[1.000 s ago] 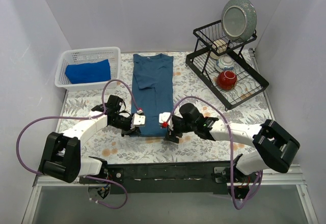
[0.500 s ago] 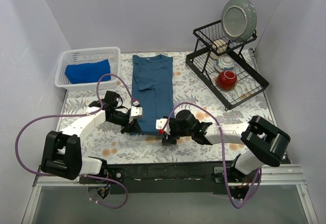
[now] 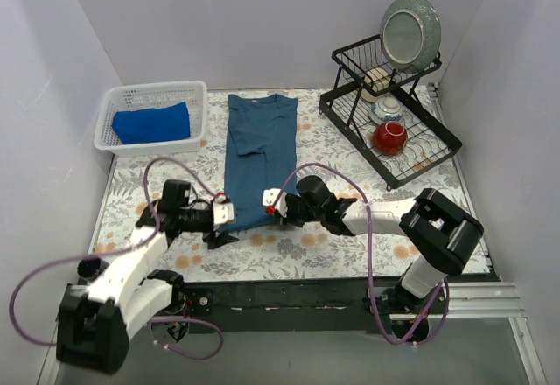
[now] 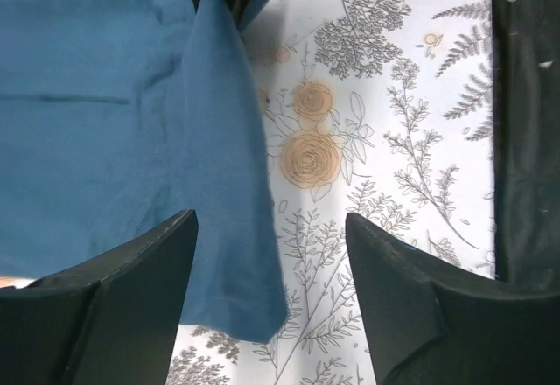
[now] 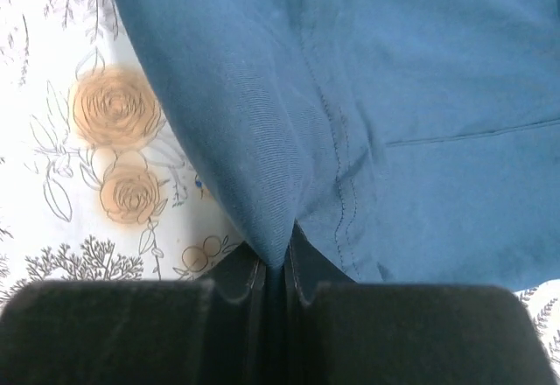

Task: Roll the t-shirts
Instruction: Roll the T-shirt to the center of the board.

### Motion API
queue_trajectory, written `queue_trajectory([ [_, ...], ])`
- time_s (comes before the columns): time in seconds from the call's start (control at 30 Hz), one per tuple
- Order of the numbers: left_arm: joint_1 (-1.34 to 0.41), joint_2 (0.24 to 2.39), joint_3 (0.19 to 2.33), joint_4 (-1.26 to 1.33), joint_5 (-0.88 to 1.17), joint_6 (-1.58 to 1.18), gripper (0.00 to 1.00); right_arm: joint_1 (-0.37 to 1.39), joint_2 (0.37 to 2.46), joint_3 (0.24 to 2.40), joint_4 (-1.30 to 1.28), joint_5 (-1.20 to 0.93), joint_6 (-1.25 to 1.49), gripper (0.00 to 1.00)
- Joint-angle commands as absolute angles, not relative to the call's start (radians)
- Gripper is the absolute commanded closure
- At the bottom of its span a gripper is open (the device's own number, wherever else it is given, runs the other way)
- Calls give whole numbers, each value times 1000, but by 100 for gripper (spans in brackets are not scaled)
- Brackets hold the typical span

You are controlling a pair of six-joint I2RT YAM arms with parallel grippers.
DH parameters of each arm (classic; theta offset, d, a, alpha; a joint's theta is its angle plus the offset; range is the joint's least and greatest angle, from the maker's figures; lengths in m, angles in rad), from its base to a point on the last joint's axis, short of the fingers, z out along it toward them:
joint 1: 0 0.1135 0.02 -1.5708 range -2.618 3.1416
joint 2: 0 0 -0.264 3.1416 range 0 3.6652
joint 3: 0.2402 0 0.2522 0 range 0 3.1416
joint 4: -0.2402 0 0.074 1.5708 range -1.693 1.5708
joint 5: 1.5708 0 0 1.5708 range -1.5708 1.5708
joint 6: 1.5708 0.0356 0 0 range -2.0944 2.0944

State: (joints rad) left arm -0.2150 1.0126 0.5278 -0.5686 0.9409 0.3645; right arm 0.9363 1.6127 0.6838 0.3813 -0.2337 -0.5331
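Table (image 3: 350, 245): one, floral-covered, carrying all items. Dark tee (image 3: 260, 153): folded to a narrow strip at centre. Its long axis runs far to near, collar toward the back wall, hem toward the arm bases, with the near end skewed slightly left. Rack (image 3: 353, 143): one, at right, holding one plate (image 3: 409, 31) and three bowls. Basket (image 3: 150, 148): one, far left, containing the royal tee (image 3: 150, 123) as a flat bundle, long axis left to right. Tees: two in total. Right gripper (image 5: 282, 269): clamped on a raised fold at the dark tee's near right edge. Left gripper (image 4: 269, 227): spread wide, grasping nothing, with the hem's left corner lying between its fingers.
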Motion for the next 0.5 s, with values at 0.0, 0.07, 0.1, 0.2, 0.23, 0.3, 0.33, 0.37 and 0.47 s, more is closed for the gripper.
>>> queue_trajectory([
  [0.0, -239, 700, 335, -284, 879, 305, 28, 917, 1609, 746, 272, -357, -433, 96],
  [0.07, -253, 629, 302, -290, 876, 311, 28, 916, 1603, 739, 267, -368, -416, 96],
  [0.1, -256, 620, 298, -290, 867, 311, 27, 917, 1600, 738, 261, -374, -414, 96],
  [0.2, -281, 627, 269, -252, 821, 321, 25, 917, 1591, 727, 255, -379, -426, 96],
  [0.23, -284, 635, 261, -241, 815, 327, 25, 917, 1589, 727, 256, -377, -426, 96],
  [0.3, -284, 679, 261, -238, 833, 366, 27, 917, 1589, 727, 255, -380, -426, 96],
  [0.33, -284, 696, 264, -245, 844, 383, 28, 917, 1589, 727, 253, -380, -426, 96],
  [0.37, -284, 718, 265, -250, 851, 394, 31, 917, 1589, 727, 252, -382, -426, 96],
  [0.47, -290, 796, 281, -279, 884, 454, 36, 916, 1586, 727, 253, -377, -428, 96],
])
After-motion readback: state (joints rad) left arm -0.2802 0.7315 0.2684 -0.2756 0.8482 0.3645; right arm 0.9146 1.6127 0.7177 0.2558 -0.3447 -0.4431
